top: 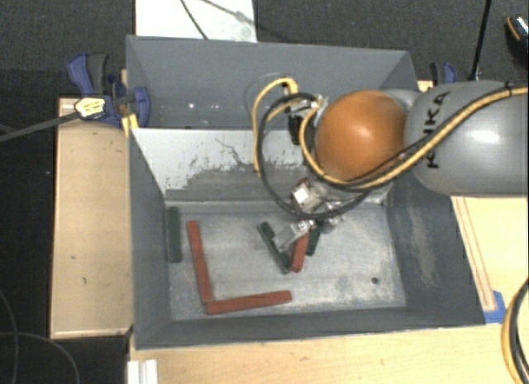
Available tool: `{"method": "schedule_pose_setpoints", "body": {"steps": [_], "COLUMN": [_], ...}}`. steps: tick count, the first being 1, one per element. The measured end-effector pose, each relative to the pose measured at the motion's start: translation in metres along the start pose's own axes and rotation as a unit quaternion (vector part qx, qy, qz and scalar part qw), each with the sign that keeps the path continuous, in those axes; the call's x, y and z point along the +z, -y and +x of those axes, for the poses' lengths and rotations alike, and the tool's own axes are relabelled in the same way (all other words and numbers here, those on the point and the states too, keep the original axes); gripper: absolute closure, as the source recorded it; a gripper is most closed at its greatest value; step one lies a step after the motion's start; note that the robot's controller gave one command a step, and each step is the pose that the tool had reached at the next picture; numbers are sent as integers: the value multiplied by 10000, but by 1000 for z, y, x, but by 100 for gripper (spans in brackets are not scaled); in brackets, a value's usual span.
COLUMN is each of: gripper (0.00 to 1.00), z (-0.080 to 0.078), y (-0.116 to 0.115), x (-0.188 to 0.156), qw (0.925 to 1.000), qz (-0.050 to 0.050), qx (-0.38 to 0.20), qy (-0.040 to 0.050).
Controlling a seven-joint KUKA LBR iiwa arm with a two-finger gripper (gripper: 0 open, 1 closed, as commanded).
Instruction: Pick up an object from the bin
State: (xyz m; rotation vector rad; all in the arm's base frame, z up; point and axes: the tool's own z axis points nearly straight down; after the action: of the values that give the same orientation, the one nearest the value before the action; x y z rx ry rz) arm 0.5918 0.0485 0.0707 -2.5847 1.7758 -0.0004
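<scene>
The claw (pixel 306 228) hangs low over the middle of the grey bin (pixel 397 234), right above three small sticks that lie close together: a short red stick (pixel 299 254) and a dark green stick (pixel 271 244) on each side of it. From where I stand its tip seems to touch, or nearly touch, the upper end of the short red stick. The orange cover (pixel 359 135) and the looped cables (pixel 273 126) on the wrist crowd that spot, so I cannot tell whether the claw is spread or pressed together, or whether it has anything in it.

My guess is that it sits there because this group lies near the centre of the floor, away from the sloping walls, where the arm has room to work. The short red stick looks the likelier target, being the one directly under the tip.

The rest of the bin holds little. Two longer red bars meet at a corner toward the front left like a letter L. The upright red bar (pixel 197 260) runs up the floor and the front red bar (pixel 248 300) lies along the front wall. A lone dark green bar (pixel 173 235) rests near the left wall, well apart from the claw. All three appear to lie flat on the floor.
</scene>
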Motion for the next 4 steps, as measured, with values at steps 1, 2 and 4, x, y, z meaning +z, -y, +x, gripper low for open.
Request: {"method": "schedule_pose_setpoints", "body": {"steps": [1,2,4], "gripper": [100,100,100], "z": [2,1,0], "y": [0,1,2], "x": [-1,-8,-41], "qw": [10000,10000,9998], "qz": [-9,6,9], "qx": [35,77,173], "qy": [-13,0,3]}}
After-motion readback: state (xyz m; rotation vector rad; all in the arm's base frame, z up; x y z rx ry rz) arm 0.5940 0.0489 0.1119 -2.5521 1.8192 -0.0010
